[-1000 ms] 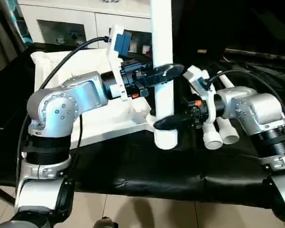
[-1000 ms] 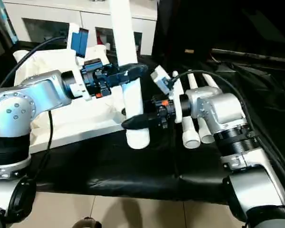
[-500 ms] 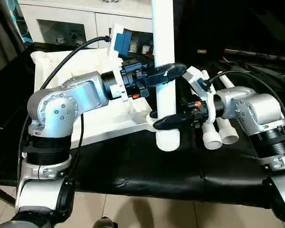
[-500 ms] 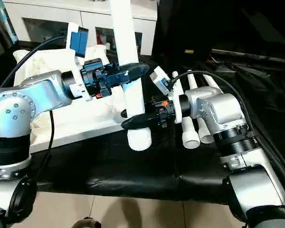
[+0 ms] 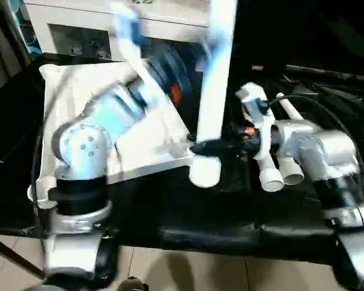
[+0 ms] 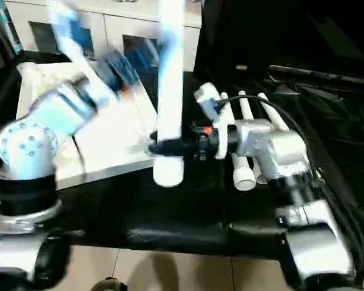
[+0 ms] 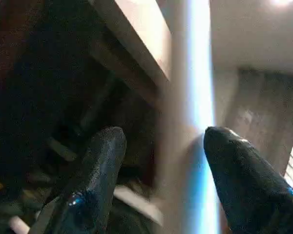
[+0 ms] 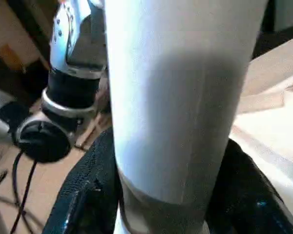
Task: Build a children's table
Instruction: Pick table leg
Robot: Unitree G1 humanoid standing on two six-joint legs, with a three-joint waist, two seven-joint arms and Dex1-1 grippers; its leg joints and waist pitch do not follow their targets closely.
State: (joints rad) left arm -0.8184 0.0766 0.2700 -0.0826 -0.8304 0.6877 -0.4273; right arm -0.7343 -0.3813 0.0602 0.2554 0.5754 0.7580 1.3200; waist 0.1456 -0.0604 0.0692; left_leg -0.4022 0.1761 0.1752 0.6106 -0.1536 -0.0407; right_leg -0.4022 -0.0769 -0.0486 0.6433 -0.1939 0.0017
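Released by the left gripper [image 7: 158, 161] since half a second ago, the white tube leg [image 5: 213, 91] now stands in the right gripper's [image 5: 207, 147] hold alone, and the left arm [image 5: 103, 121] has swung back toward 10 o'clock, a blur over the tabletop.

Left eye view: the leg stands near upright at the middle of the scene, leaning slightly toward 1 o'clock, its open lower end [image 5: 205, 171] hanging just off the near corner of the children's table top [image 5: 147, 159]. The right gripper's black fingers pinch the leg just above that end, reaching in from 3 o'clock. The white top lies flat on a black cloth [image 5: 188, 224] at 9 to 10 o'clock of the leg. Three spare legs [image 5: 279, 173] lie side by side on the cloth at 3 o'clock, partly behind the right forearm [image 5: 318, 151]. A white cabinet [image 5: 79, 30] with glass fronts stands at 11 o'clock.

Right eye view: the same scene, with the leg [image 6: 170, 91] clamped low by the right gripper [image 6: 167, 147] and the blurred left arm [image 6: 67, 109] drawn away at 10 o'clock over the table top [image 6: 109, 145].

Left wrist view: the two black fingers [image 7: 95, 175] stand spread, the blurred leg [image 7: 185, 117] running between them, nearer one finger; contact cannot be told.

Right wrist view: the leg [image 8: 180, 97] stands close to the camera, with a black finger [image 8: 88, 190] pressed against each side. The left arm's silver joint [image 8: 75, 73] shows beyond it.
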